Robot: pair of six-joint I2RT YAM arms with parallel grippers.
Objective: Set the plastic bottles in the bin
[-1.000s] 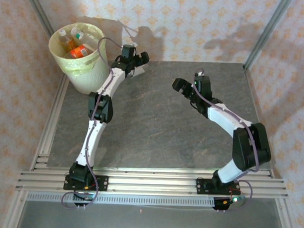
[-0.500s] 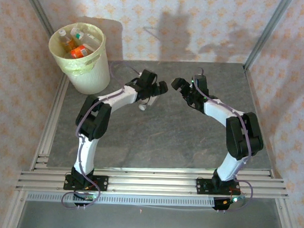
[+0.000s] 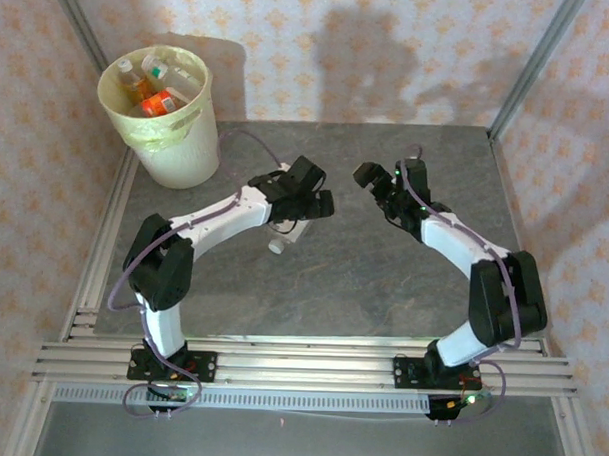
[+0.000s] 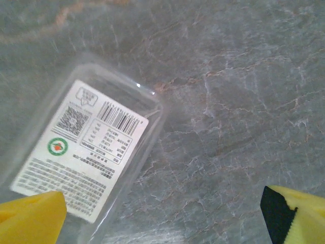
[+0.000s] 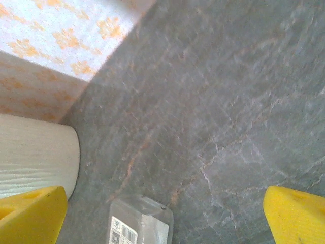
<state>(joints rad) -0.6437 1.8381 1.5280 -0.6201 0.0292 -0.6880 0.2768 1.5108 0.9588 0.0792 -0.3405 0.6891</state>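
Note:
One clear plastic bottle (image 3: 285, 236) with a white printed label lies flat on the grey table, partly under my left wrist. In the left wrist view this bottle (image 4: 86, 152) lies at the left, by the left yellow finger (image 4: 30, 216). My left gripper (image 3: 320, 190) hovers over it, open and holding nothing. My right gripper (image 3: 371, 183) hangs open a little to the right, facing the same bottle (image 5: 139, 223). The cream bin (image 3: 172, 148) stands at the far left corner with several bottles (image 3: 154, 88) inside.
Patterned walls and metal posts close the table on the far, left and right sides. The bin's ribbed wall (image 5: 35, 152) shows at the left of the right wrist view. An aluminium rail (image 3: 300, 363) runs along the near edge.
My left arm swung from beside the bin to the table's middle, over the clear bottle. The right gripper shifted slightly. Both stayed open.

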